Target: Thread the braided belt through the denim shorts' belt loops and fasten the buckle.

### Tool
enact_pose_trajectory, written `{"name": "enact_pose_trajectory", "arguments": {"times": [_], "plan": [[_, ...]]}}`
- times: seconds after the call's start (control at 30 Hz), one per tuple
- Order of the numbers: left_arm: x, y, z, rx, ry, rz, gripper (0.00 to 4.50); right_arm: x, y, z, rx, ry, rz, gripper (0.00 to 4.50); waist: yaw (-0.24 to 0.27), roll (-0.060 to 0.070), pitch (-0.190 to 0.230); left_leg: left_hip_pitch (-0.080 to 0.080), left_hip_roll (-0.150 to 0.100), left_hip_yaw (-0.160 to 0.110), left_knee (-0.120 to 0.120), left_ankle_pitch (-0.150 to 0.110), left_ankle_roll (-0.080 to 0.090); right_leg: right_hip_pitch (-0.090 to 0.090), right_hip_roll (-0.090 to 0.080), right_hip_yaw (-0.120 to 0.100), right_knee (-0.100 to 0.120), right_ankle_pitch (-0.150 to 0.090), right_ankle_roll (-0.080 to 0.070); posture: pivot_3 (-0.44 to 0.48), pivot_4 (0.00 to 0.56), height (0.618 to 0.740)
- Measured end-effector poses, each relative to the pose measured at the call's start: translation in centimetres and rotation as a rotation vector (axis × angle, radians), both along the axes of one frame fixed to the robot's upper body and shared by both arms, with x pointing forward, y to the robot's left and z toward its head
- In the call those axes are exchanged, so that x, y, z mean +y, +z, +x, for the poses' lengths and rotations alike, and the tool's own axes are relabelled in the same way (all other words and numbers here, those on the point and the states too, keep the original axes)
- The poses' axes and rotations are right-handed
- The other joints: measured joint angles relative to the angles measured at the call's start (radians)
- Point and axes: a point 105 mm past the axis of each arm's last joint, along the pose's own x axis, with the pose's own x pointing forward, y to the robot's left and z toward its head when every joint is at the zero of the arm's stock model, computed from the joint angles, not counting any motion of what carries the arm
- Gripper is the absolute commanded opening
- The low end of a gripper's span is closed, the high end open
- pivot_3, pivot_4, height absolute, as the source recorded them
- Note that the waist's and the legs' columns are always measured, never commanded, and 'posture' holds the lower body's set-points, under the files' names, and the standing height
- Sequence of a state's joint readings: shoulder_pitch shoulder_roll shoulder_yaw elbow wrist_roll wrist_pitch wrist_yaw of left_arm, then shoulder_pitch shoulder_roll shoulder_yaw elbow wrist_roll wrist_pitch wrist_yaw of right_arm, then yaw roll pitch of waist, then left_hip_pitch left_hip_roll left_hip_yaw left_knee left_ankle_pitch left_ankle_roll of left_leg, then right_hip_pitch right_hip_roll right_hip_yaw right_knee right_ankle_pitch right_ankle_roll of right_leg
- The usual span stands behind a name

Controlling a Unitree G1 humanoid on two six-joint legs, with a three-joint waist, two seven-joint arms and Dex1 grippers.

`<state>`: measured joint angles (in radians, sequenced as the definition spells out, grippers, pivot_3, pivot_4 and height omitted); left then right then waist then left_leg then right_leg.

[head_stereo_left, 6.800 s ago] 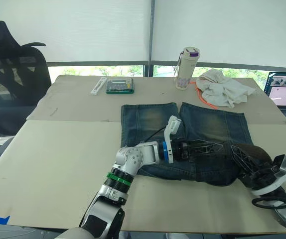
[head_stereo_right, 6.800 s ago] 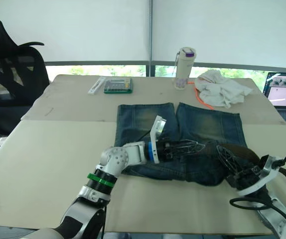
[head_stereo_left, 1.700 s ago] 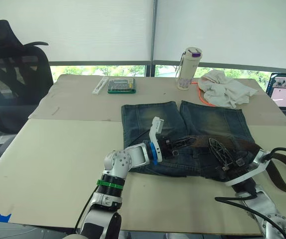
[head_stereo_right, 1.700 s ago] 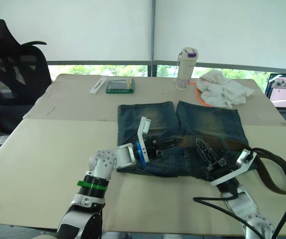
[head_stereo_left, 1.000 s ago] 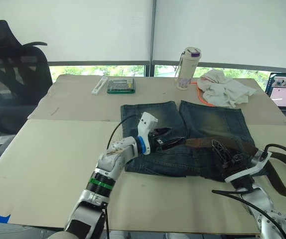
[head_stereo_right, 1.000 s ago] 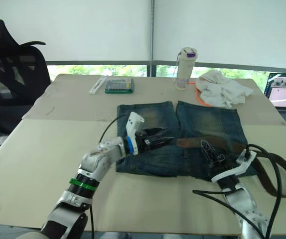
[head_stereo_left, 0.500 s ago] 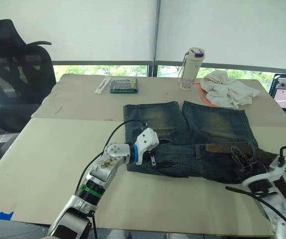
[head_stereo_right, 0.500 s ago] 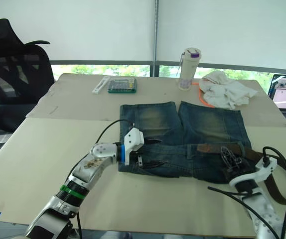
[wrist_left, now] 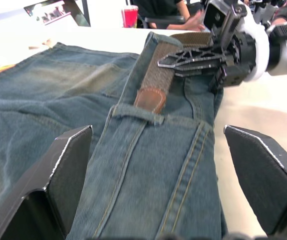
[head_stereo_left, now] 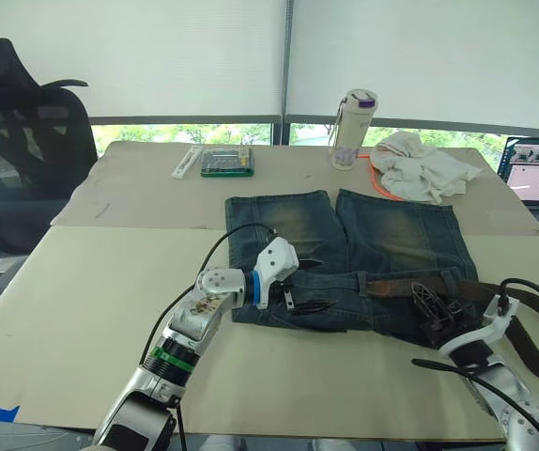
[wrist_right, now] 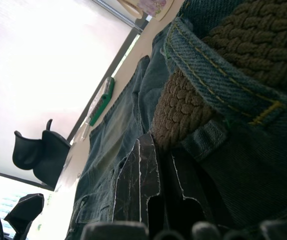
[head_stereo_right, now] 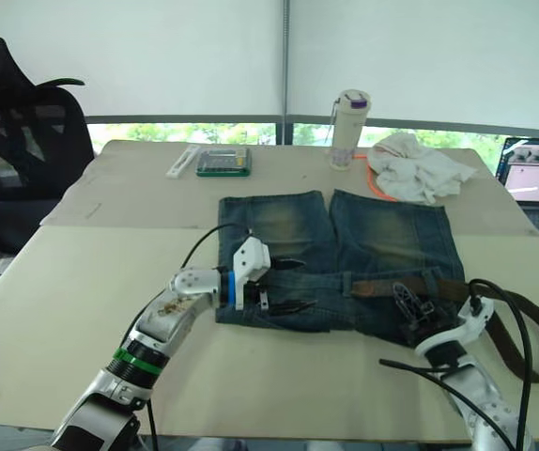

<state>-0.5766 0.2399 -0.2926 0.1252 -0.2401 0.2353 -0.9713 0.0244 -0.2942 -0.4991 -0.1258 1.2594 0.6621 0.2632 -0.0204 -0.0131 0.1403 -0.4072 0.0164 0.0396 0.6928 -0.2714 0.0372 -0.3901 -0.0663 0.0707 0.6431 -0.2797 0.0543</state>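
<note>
Faded blue denim shorts [head_stereo_left: 345,254] lie flat on the beige table [head_stereo_left: 91,310], waistband toward the near edge and legs toward the far edge. A dark brown braided belt [head_stereo_left: 410,282] runs along the right half of the waistband. In the right wrist view it passes under one narrow blue denim belt loop [wrist_right: 218,90]. Its brown leather tip [wrist_left: 150,99] rests at the next loop [wrist_left: 133,114], near the middle of the waistband. The slack curves off toward the table's right edge [head_stereo_left: 532,324]. The small silver buckle cannot be made out.

Progress, as a judgement: threading is partly done. The right-hand loops carry the belt; the loops on the left half are still bare, and buckling remains.

The left gripper [head_stereo_left: 300,285] lies low over the left part of the waistband, its two black fingers spread wide with nothing between them. The right gripper [head_stereo_left: 429,303] sits at the right part of the waistband by the belt; its fingers clamp the strap.

Compared with about a second earlier, the left gripper has barely moved, and the right gripper has shifted along the waistband toward the middle. The belt tip now lies free on the denim.

On the far side stand a white bottle with a purple cap [head_stereo_left: 351,127], a crumpled white cloth [head_stereo_left: 424,167] and a green case of small tool bits.
</note>
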Motion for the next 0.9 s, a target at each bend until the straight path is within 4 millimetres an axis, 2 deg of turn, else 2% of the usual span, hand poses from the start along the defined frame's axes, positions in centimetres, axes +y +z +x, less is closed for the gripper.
{"name": "enact_pose_trajectory", "arguments": {"times": [0.23,0.53,0.8,0.9], "plan": [[0.1,-0.1,0.1,0.007,0.013,0.004,4.47,2.0,0.7,1.2,-0.015,0.018,0.092,0.0,-0.001,0.0,0.0,0.0,0.0,0.0,0.0,0.0,0.0,0.0,0.0,0.0,0.002,0.0,0.0,0.0,0.15,0.74],[1.3,-0.2,0.7,0.025,0.064,-0.003,4.47,1.8,1.2,1.8,-0.013,0.005,0.125,0.0,0.005,0.0,0.0,0.0,-0.001,0.0,0.0,0.0,0.0,0.0,-0.002,0.0,0.001,0.0,0.0,0.0,0.15,0.74],[2.5,0.2,1.4,0.017,0.106,-0.007,4.47,2.6,0.9,1.9,0.003,0.025,0.094,0.0,0.005,0.0,0.0,0.0,-0.001,0.0,0.0,0.0,0.0,0.0,-0.001,-0.001,0.001,0.0,0.0,0.0,0.15,0.74],[2.6,0.1,1.4,0.019,0.109,-0.006,4.47,3.6,0.9,1.9,0.007,0.056,0.102,0.0,0.004,0.0,0.0,0.0,-0.001,0.0,0.0,0.0,0.0,0.0,-0.001,-0.001,0.002,0.0,0.0,0.0,0.15,0.74]]}}
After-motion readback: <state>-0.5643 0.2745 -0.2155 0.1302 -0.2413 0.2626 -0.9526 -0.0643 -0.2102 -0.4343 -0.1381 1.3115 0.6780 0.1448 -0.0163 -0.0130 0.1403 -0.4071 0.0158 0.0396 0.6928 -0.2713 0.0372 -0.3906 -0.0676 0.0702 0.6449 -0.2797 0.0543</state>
